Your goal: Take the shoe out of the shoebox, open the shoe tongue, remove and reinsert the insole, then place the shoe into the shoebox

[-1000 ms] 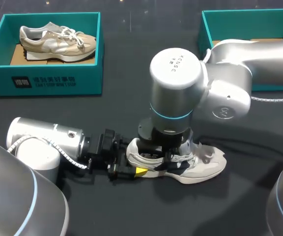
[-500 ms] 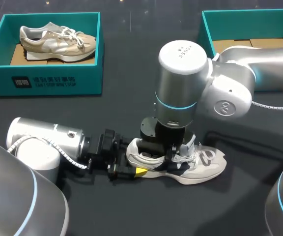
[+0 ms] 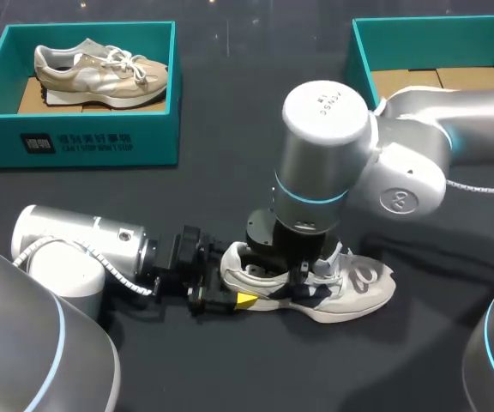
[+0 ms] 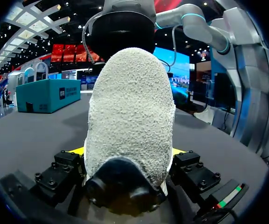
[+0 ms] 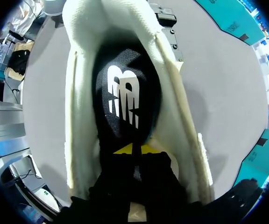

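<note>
A white and grey shoe [image 3: 360, 288] lies on its sole on the dark table, toe pointing right. My left gripper [image 3: 232, 298] holds its heel [image 4: 130, 107] from behind, one yellow-tipped finger [image 4: 77, 151] against each side. From above, my right gripper [image 3: 296, 273] reaches down into the shoe's opening. In the right wrist view its yellow tips [image 5: 134, 150] are pressed together on the black insole [image 5: 120, 93] with a white logo, between the cream inner walls [image 5: 74, 98]. The tongue and laces [image 3: 340, 264] are pushed toward the toe.
A teal shoebox [image 3: 93, 142] at the back left holds a beige shoe [image 3: 101, 70]. A second teal shoebox [image 3: 358, 53] with a cardboard floor stands at the back right, partly behind my right arm. Bare table lies in front of the shoe.
My right arm's wrist has shifted a little to the right over the shoe, and its fingers have closed inside the opening. The left arm and the shoe have stayed put.
</note>
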Controlling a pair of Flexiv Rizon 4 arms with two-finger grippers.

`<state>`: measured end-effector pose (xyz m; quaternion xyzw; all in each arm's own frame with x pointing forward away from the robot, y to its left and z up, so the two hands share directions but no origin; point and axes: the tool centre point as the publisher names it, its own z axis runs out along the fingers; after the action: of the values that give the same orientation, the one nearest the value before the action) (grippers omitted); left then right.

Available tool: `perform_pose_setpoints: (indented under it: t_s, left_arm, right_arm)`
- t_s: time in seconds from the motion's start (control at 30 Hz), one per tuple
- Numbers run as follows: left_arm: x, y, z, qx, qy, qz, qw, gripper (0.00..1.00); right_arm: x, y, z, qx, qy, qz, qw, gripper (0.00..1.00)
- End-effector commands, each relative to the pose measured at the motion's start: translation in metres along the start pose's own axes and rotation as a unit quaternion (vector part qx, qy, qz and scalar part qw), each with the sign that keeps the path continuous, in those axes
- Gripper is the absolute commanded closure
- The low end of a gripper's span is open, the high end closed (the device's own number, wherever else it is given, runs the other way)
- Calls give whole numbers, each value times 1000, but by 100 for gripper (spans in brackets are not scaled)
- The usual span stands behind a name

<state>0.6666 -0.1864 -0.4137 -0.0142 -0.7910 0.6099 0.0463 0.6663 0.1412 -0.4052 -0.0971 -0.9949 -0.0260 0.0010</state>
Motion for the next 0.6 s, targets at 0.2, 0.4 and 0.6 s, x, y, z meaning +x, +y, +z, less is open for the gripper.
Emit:
perform_pose_setpoints:
  t_s: [0.2, 0.4, 0.6]
  left_arm:
    - [-2, 2, 2, -1, -1, 0, 1000, 100]
    - [-2, 2, 2, -1, -1, 0, 1000, 100]
    - [-2, 2, 2, -1, -1, 0, 1000, 100]
  right_arm:
    - [20, -20, -8, -82, -80, -23, 993, 100]
    - [18, -23, -21, -120, -118, -46, 985, 100]
    - [15, -24, -31, -150, -144, -69, 976, 100]
